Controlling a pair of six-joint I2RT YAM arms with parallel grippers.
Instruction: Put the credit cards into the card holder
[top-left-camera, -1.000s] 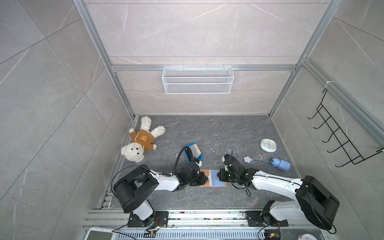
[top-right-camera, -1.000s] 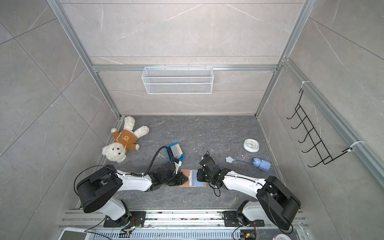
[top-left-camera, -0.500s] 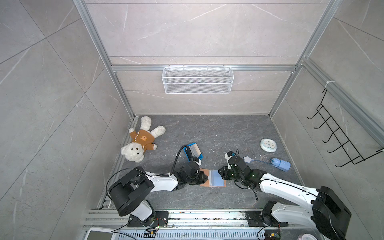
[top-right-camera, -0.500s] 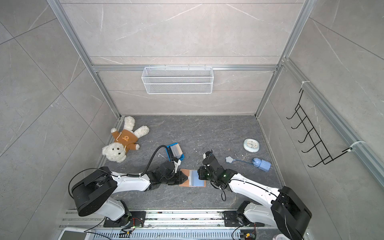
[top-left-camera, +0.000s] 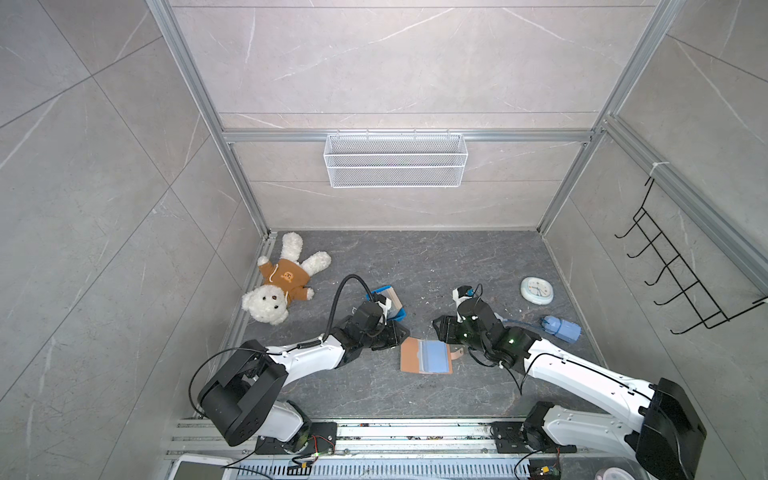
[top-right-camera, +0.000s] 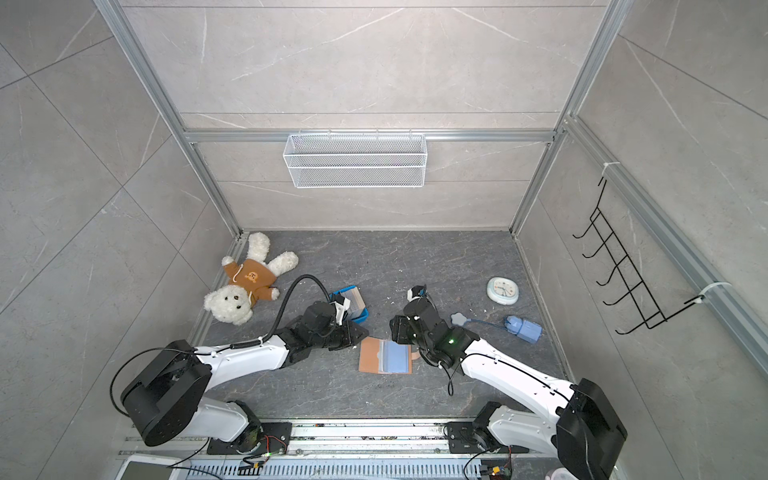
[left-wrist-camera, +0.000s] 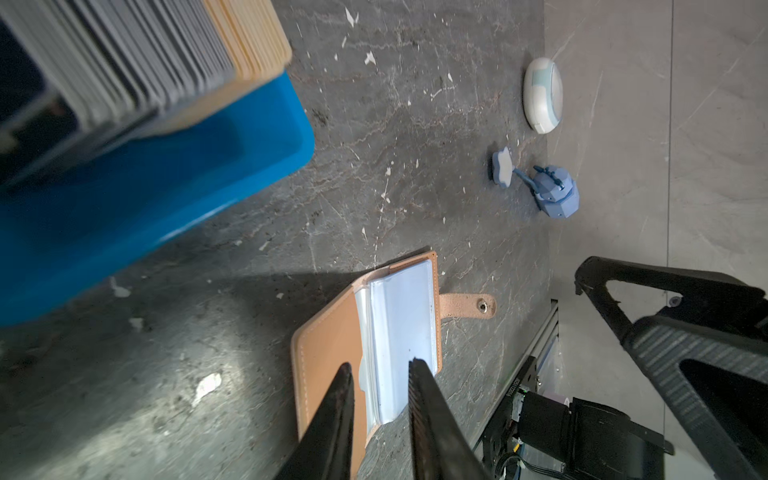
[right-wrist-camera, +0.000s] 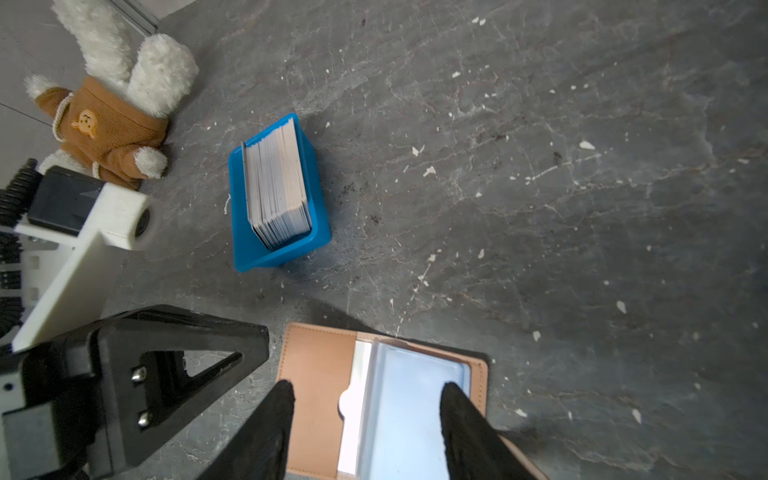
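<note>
The card holder (top-left-camera: 426, 356) (top-right-camera: 384, 356) lies open and flat on the dark floor, tan cover to the left, clear bluish sleeves to the right, snap strap out to the right. The credit cards (top-left-camera: 390, 298) (right-wrist-camera: 276, 187) stand on edge as a stack in a small blue tray (right-wrist-camera: 282, 251), behind the holder. My left gripper (left-wrist-camera: 380, 365) (top-left-camera: 398, 332) hovers at the holder's left corner, narrowly open and empty. My right gripper (right-wrist-camera: 368, 388) (top-left-camera: 442, 328) stands wide open over the sleeves (right-wrist-camera: 415, 407), holding nothing.
A teddy bear (top-left-camera: 282, 286) lies at the back left. A round clock (top-left-camera: 537, 290) and a blue brush-like toy (top-left-camera: 561, 326) lie at the right. A wire basket (top-left-camera: 395, 160) hangs on the back wall, black hooks (top-left-camera: 673, 270) on the right wall.
Both grippers have opened, the right one much wider, and both have drawn back a little from the card holder. The holder stays open on the floor.
</note>
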